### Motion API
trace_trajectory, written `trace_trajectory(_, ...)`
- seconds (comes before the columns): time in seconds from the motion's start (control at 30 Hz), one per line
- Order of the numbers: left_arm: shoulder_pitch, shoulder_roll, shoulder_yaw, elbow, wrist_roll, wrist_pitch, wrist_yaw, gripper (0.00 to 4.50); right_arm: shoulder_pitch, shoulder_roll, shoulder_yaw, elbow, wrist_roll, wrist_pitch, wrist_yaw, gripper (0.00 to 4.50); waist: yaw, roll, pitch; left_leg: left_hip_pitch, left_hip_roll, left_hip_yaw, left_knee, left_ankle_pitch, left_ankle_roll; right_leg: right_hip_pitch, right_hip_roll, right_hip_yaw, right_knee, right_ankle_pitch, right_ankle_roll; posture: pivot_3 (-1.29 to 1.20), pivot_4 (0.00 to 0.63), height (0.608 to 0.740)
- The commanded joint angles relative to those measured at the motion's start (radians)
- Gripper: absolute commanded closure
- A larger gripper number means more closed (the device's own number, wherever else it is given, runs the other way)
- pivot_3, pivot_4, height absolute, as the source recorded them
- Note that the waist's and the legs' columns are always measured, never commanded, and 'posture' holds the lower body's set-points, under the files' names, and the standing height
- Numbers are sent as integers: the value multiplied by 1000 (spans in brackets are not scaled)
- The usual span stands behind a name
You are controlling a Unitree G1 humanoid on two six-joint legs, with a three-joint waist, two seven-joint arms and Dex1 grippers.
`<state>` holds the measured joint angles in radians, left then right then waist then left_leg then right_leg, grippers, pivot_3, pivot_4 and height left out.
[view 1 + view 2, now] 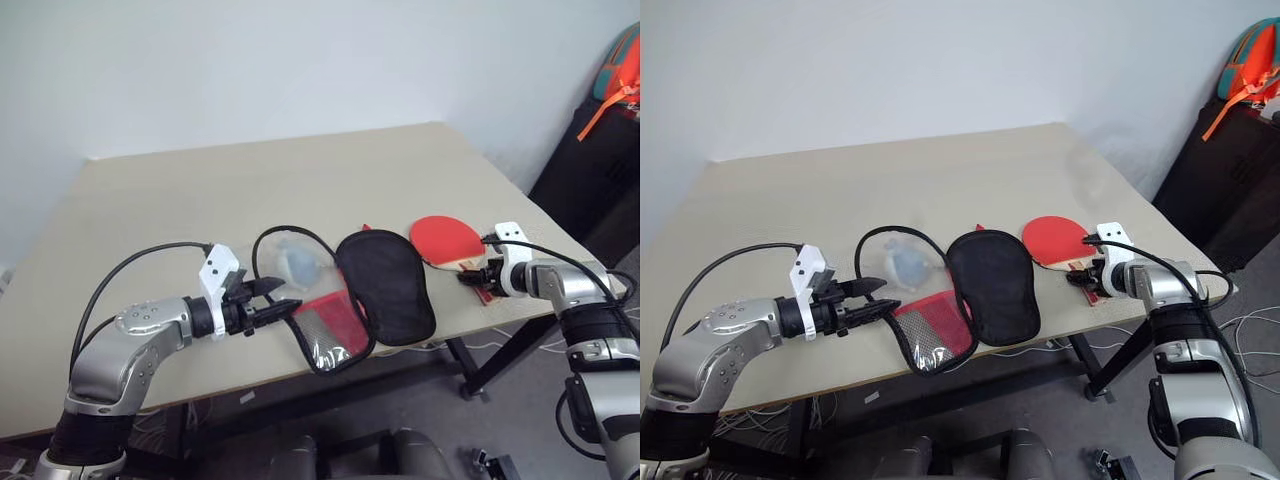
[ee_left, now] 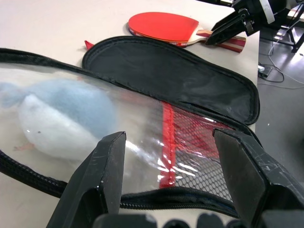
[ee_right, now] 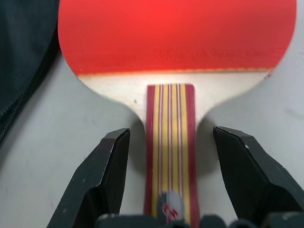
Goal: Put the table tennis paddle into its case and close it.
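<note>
Lying between right fingers (image 3: 111, 175): paddle handle (image 3: 170, 156)

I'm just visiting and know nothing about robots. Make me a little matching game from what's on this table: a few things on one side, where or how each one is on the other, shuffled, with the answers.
Things:
1. table tennis paddle
2. case
3. left tool
4. right tool

Descriptions:
A. lying unzipped and spread open, black lining up
B. open, its fingers on either side of a striped wooden handle
C. flat on the table, red face up, near the right edge
D. open, at the clear-lined half of the pouch

Pairs: 1-C, 2-A, 3-D, 4-B
</note>
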<state>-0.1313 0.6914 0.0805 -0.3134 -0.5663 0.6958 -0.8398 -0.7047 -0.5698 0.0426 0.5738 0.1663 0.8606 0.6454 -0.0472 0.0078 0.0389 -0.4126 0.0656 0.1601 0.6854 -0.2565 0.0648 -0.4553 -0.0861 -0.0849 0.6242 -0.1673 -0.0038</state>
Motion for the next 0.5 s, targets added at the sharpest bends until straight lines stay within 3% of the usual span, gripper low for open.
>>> trace_trajectory(0.03,-26,7,6,-21,-7,-1,-2,1422,-35,15,-4,-9,-3,-20,5,1484,0,0,0,0,0,0,0,0,0,0,0,0,0,0,0,0,0,724)
trace_trajectory(0.07,-28,8,8,-23,-10,2,-1,1422,-35,15,1,-8,-9,-21,8,1484,0,0,0,0,0,0,0,0,0,0,0,0,0,0,0,0,0,724)
trace_trajectory(0.17,-29,14,15,-16,-7,1,-2,1422,-35,15,2,-18,-14,-15,6,2035,0,0,0,0,0,0,0,0,0,0,0,0,0,0,0,0,0,724)
trace_trajectory(0.3,-32,17,18,-3,-2,-4,-3,1422,-35,8,0,-24,-17,-6,5,3283,0,0,0,0,0,0,0,0,0,0,0,0,0,0,0,0,0,724)
trace_trajectory(0.5,-80,17,11,44,10,-15,-7,1422,-57,-12,-65,-62,-13,5,-74,3302,0,0,0,0,0,0,0,0,0,0,0,0,0,0,0,0,0,724)
